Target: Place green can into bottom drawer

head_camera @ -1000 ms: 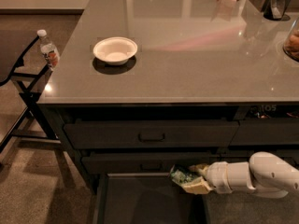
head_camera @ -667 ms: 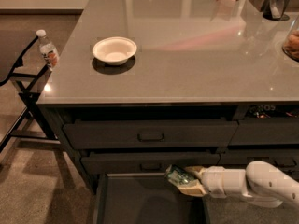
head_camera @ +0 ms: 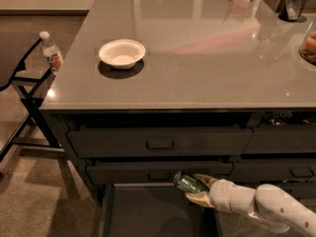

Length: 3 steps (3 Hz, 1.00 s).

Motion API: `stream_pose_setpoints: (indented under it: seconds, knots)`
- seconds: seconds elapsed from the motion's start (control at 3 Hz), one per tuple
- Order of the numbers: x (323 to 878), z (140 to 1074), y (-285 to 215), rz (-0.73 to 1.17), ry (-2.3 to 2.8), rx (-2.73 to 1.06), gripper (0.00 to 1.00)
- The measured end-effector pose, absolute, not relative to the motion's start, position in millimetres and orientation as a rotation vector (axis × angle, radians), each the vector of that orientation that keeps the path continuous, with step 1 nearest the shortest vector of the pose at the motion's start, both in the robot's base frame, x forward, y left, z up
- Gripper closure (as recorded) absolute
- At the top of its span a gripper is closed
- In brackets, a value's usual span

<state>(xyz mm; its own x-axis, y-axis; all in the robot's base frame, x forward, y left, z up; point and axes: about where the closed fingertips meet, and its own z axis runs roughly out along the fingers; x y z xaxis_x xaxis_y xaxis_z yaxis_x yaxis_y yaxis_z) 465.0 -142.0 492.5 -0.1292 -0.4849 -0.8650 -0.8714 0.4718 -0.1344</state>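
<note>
gripper (head_camera: 195, 188) is pinching the green can (head_camera: 185, 181) between both fingers, tilted sideways, hovering just above the open bottom drawer (head_camera: 148, 212), right side.

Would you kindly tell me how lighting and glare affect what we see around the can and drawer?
Camera view: the countertop carries bright glare and a pinkish reflection; the bowl casts a dark shadow toward the camera; the bottom drawer lies in deep shadow, yet the green can in the gripper above it catches light.

A white bowl (head_camera: 122, 54) sits on the grey countertop (head_camera: 197, 68), a water bottle (head_camera: 51, 56) beside its left edge.
</note>
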Motion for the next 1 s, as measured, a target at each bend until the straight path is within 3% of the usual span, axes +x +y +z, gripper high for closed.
stream_pose_setpoints:
  seconds: [1.0]
  knots:
    - [461, 415, -145, 0.486, 1.81, -1.244, 1.0]
